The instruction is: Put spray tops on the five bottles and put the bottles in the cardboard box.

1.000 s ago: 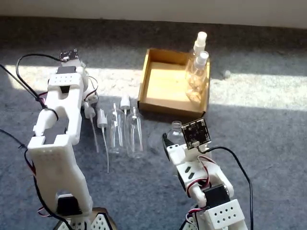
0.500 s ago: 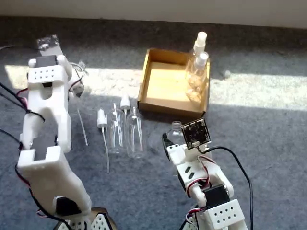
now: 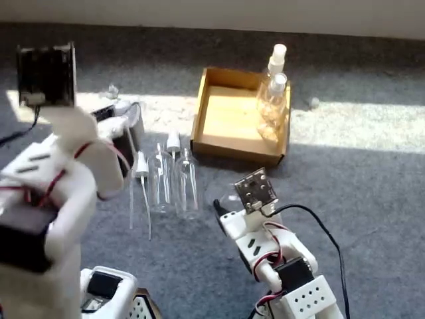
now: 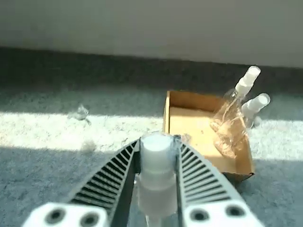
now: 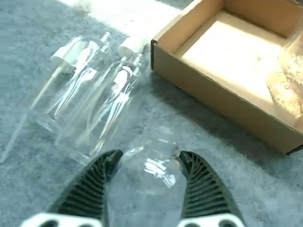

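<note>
A grey, short-piled carpet serves as the surface (image 3: 345,199), crossed by a band of sunlight and bounded by a pale wall (image 4: 142,23). A white plastic spray top (image 4: 156,161) is clamped between the left arm's ribbed fingers (image 4: 113,179). A clear, open-necked bottle (image 5: 151,172) is gripped by the right arm's black fingers (image 5: 94,184). Two capped bottles (image 3: 272,100) are leaned in the shallow cardboard box (image 3: 199,113); two more clear bottles (image 3: 186,186) are laid just beside it.

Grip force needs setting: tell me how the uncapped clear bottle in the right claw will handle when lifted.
The uncapped clear bottle looks empty and thin-walled, so it is probably light, and it may dent if squeezed hard. Its smooth round sides could slip or twist in the right claw. Laid down, it would likely roll.
</note>
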You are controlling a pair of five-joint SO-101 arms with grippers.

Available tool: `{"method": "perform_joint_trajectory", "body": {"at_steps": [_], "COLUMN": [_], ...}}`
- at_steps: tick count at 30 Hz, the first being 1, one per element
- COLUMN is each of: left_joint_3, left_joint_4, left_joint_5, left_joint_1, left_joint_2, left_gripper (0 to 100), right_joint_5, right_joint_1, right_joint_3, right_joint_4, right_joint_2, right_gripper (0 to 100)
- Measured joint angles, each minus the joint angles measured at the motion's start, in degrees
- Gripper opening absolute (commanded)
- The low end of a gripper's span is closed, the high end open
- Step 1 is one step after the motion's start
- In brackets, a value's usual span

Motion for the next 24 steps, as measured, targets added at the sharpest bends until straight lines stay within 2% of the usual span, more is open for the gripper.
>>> {"method": "perform_joint_trajectory", "body": {"at_steps": [4, 7, 13, 24], "left_joint_3": [14.07, 21.98, 31.74, 40.88], "left_joint_4": [-15.38, -25.41, -33.58, -47.21], "left_joint_5": [-0.18, -0.26, -0.26, -0.26], "left_joint_1": [2.29, 4.04, 8.88, 15.56], "left_joint_2": [-15.82, -20.75, -21.54, -21.54], "left_gripper": [0, 0, 0, 0], "right_joint_5": [0.00, 0.00, 0.00, 2.55], "right_joint_1": [-5.45, -8.09, -12.75, -14.59], "right_joint_3": [0.00, -0.18, -0.18, -0.18], "right_joint_4": [-1.14, -5.54, -13.45, -14.33], "right_joint_2": [-0.18, -0.18, -0.18, -0.18], "right_gripper": [0.5, 0.5, 0.5, 0.5]}}
